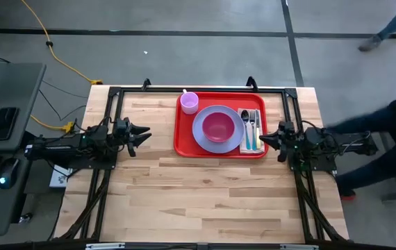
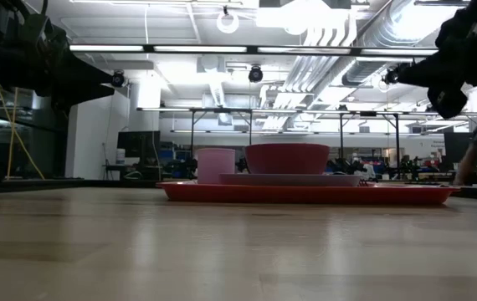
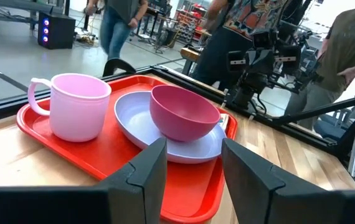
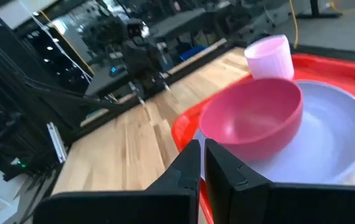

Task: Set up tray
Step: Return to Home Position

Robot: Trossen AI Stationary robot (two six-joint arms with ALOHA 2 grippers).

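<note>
The red tray (image 1: pixel 184 142) lies flat on the wooden table toward its far side. On it rest a lavender plate (image 1: pixel 201 135) carrying a pink bowl (image 1: pixel 217 127), a pink mug (image 1: pixel 190 102) at the far left corner, and cutlery on a napkin (image 1: pixel 251 128) at the right. My left gripper (image 1: pixel 144 134) hovers open left of the tray, touching nothing. My right gripper (image 1: pixel 263 137) hangs shut just off the tray's right edge. The wrist views show the bowl (image 3: pixel 184 112) and mug (image 4: pixel 269 56).
Black frame rails (image 1: pixel 205 89) run round the table's far edge and sides. Bare wood (image 1: pixel 198 201) fills the near half of the table. People stand and walk beyond the far and right sides (image 1: pixel 392 118). A desk with devices (image 1: pixel 3 132) stands left of the table.
</note>
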